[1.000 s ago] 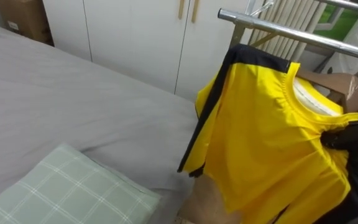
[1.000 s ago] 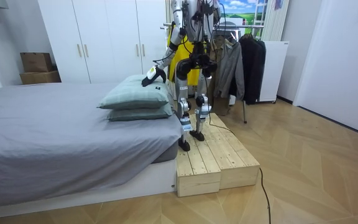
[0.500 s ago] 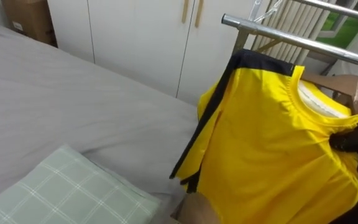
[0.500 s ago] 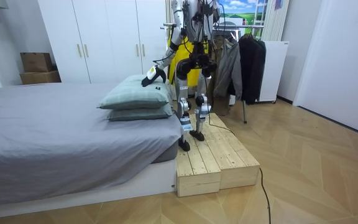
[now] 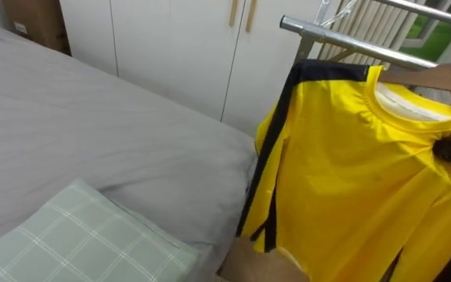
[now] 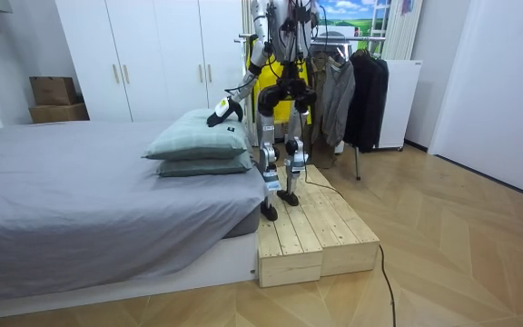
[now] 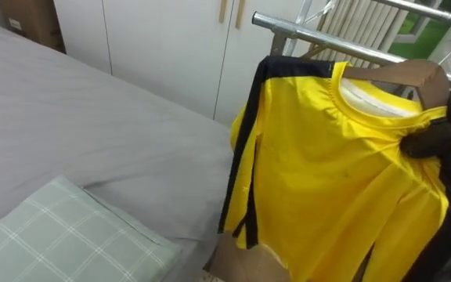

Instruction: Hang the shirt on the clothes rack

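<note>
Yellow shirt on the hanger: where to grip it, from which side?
I'd grip the wooden hanger at its bare shoulder beside the collar, coming from the robot's right, where the right hand pinches the yellow shirt. The hanger is rigid; the cloth drapes loose below.

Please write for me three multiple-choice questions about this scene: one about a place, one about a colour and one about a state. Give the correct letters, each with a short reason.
1. Beside the bed, the robot stands on:
A the bare floor
B a wooden platform
C a chair

2. The stripe along the yellow shirt is:
A red
B white
C black

3. The right hand is:
A shut on the yellow shirt near its collar
B open and away from the yellow shirt
C flat on the bed

Answers:
1 B, as the room view shows its feet on the pale planks at the bed's side.
2 C, as a dark band runs from the shoulder down the side.
3 A, as its dark fingers bunch the yellow cloth below the collar.
</note>
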Motion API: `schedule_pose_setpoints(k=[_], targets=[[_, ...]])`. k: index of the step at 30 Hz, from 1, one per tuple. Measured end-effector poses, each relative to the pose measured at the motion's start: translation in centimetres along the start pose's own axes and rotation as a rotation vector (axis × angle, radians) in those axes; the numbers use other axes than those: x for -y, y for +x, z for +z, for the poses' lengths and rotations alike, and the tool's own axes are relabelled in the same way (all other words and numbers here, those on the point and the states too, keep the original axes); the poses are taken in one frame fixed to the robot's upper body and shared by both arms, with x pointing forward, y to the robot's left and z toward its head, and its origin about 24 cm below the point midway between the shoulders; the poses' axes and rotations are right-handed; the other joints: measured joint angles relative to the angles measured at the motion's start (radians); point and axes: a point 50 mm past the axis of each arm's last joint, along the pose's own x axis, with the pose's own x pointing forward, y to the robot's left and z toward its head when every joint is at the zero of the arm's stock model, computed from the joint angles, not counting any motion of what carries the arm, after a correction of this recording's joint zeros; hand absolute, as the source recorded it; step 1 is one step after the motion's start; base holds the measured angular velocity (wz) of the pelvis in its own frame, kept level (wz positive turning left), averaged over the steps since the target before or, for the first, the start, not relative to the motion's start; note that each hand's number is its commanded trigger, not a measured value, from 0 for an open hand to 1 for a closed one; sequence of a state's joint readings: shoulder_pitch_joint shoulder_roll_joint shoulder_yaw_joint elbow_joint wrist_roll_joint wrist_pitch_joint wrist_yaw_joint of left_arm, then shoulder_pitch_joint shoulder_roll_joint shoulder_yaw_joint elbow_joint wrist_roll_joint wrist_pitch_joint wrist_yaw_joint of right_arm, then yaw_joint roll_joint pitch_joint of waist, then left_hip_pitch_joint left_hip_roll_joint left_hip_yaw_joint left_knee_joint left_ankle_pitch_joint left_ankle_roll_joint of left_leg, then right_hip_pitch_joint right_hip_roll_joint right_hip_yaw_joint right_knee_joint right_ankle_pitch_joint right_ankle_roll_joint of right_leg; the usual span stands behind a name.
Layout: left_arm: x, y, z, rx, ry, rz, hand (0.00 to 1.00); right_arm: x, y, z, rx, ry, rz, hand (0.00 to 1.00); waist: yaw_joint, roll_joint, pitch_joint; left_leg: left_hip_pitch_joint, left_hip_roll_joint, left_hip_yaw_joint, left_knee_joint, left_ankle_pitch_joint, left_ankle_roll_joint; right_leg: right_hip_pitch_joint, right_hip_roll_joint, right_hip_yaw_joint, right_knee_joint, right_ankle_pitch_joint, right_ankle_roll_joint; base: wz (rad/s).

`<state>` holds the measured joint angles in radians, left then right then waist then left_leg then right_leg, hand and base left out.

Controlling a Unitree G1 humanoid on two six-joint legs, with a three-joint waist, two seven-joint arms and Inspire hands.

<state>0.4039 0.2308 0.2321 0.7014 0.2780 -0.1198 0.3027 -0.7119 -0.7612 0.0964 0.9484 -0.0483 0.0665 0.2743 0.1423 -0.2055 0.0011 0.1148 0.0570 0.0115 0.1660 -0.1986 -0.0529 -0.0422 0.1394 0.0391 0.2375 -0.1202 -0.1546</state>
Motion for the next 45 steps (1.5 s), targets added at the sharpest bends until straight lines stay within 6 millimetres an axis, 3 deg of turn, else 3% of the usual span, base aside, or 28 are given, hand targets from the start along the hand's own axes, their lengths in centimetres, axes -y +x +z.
schedule_pose_setpoints(k=[6,14,19,23,27,29,31,33,34,36,37,38,39,41,42,43,44,45], targets=[[-0.1,0.0,-0.4,-0.005,0.027,0.015,0.00,0.9,-0.1,0.8,0.021,-0.001,-0.032,1.00,0.001,-0.003,-0.0018,-0.003,0.001,-0.023,0.001,0.000,0.000,0.003,0.000,-0.006,0.001,-0.003,-0.005,0.04],[-0.1,-0.1,-1.0,-0.028,0.039,0.018,0.00,1.7,-0.1,1.5,0.040,0.002,-0.098,1.00,0.003,0.006,-0.0059,0.008,0.004,-0.017,0.003,0.000,-0.001,0.004,0.004,-0.009,0.001,-0.007,-0.012,0.00],[0.1,0.0,-1.4,-0.043,0.099,0.007,0.00,1.8,-0.1,1.4,0.027,-0.038,-0.123,1.00,0.008,0.019,0.0048,0.013,0.005,-0.003,0.060,-0.008,-0.014,0.023,0.004,-0.003,0.027,-0.031,-0.027,-0.03],[0.1,0.1,-1.5,-0.060,0.118,-0.011,0.00,1.8,-0.1,1.3,0.014,-0.080,-0.130,1.00,0.017,0.024,0.0083,-0.075,-0.002,-0.016,0.183,-0.029,-0.020,0.032,0.000,0.024,0.055,-0.054,-0.036,0.01],[0.1,0.0,-2.1,-0.087,0.177,-0.033,0.00,1.9,-0.1,1.4,0.019,-0.081,-0.131,1.00,0.016,0.028,0.0065,-0.228,-0.026,-0.016,0.184,-0.023,-0.016,0.046,0.001,0.024,0.051,-0.062,-0.048,-0.08],[-0.1,-0.2,-2.6,-0.109,0.201,-0.034,0.00,1.8,-0.1,1.6,0.028,-0.084,-0.125,1.00,0.022,0.032,0.0041,-0.294,-0.051,-0.017,0.153,0.017,-0.002,0.063,0.001,0.021,0.053,-0.072,-0.059,-0.18],[-0.4,-0.4,-3.4,-0.148,0.217,-0.032,0.00,1.7,-0.1,1.7,0.034,-0.090,-0.116,1.00,0.014,0.029,0.0016,-0.341,-0.083,-0.019,0.075,0.111,0.003,0.095,0.005,0.027,0.053,-0.090,-0.059,-0.02],[-0.6,-0.8,-4.2,-0.182,0.227,-0.032,0.00,1.7,-0.1,1.8,0.036,-0.094,-0.112,1.00,0.015,0.038,-0.0022,-0.361,-0.093,-0.012,0.023,0.160,0.007,0.128,0.017,0.038,0.038,-0.097,-0.059,-0.15],[-0.9,-1.0,-4.7,-0.203,0.229,-0.026,0.00,1.6,-0.1,1.8,0.034,-0.098,-0.111,1.00,0.011,0.042,-0.0046,-0.372,-0.105,-0.015,0.009,0.190,0.015,0.145,0.025,0.044,0.038,-0.111,-0.050,-0.12],[-1.1,-1.3,-5.3,-0.234,0.240,-0.029,0.00,1.6,-0.1,1.8,0.041,-0.112,-0.110,1.00,0.002,0.051,-0.0051,-0.373,-0.122,-0.016,-0.002,0.225,0.034,0.172,0.031,0.047,0.044,-0.151,0.014,0.02],[-1.3,-1.5,-5.7,-0.260,0.246,-0.029,0.00,1.5,-0.2,1.7,0.045,-0.114,-0.109,1.00,0.000,0.052,-0.0054,-0.364,-0.124,-0.006,-0.002,0.245,0.053,0.186,0.030,0.047,0.053,-0.184,0.063,0.00],[-1.5,-1.5,-6.0,-0.286,0.243,-0.026,0.00,1.5,-0.2,1.8,0.049,-0.118,-0.110,1.00,-0.001,0.046,-0.0068,-0.356,-0.129,0.018,0.005,0.265,0.077,0.191,0.024,0.048,0.072,-0.216,0.083,0.05],[-1.7,-1.5,-6.1,-0.298,0.244,-0.025,0.00,1.6,-0.2,1.8,0.053,-0.115,-0.113,1.00,-0.006,0.039,-0.0054,-0.352,-0.137,0.025,0.007,0.275,0.084,0.199,0.018,0.048,0.080,-0.231,0.089,0.21],[-1.9,-1.4,-6.1,-0.319,0.251,-0.025,0.00,2.2,-0.6,1.4,0.053,-0.129,-0.134,1.00,-0.010,0.022,-0.0051,-0.348,-0.172,0.036,0.026,0.281,0.094,0.208,-0.003,0.046,0.109,-0.274,0.127,0.37],[-1.8,-1.3,-6.1,-0.322,0.255,-0.033,0.00,3.1,-1.1,0.9,0.043,-0.146,-0.158,1.00,-0.007,0.019,-0.0047,-0.347,-0.205,0.049,0.034,0.276,0.104,0.212,-0.019,0.043,0.134,-0.293,0.159,0.42],[-1.9,-1.3,-6.1,-0.329,0.263,-0.040,0.00,3.9,-1.4,0.6,0.045,-0.144,-0.198,1.00,-0.009,0.015,-0.0021,-0.329,-0.237,0.057,0.034,0.286,0.135,0.203,-0.029,0.037,0.192,-0.302,0.176,0.39],[-2.1,-1.2,-6.1,-0.334,0.267,-0.035,0.00,4.1,-1.5,0.6,0.050,-0.139,-0.218,1.00,-0.011,0.007,0.0022,-0.321,-0.238,0.062,0.037,0.283,0.157,0.195,-0.038,0.028,0.231,-0.310,0.191,0.30],[-2.3,-0.9,-5.9,-0.348,0.272,-0.024,0.00,4.2,-1.6,0.5,0.063,-0.139,-0.246,1.00,-0.024,0.015,0.0070,-0.314,-0.224,0.066,0.065,0.257,0.168,0.159,-0.053,-0.055,0.344,-0.299,0.228,0.00]])
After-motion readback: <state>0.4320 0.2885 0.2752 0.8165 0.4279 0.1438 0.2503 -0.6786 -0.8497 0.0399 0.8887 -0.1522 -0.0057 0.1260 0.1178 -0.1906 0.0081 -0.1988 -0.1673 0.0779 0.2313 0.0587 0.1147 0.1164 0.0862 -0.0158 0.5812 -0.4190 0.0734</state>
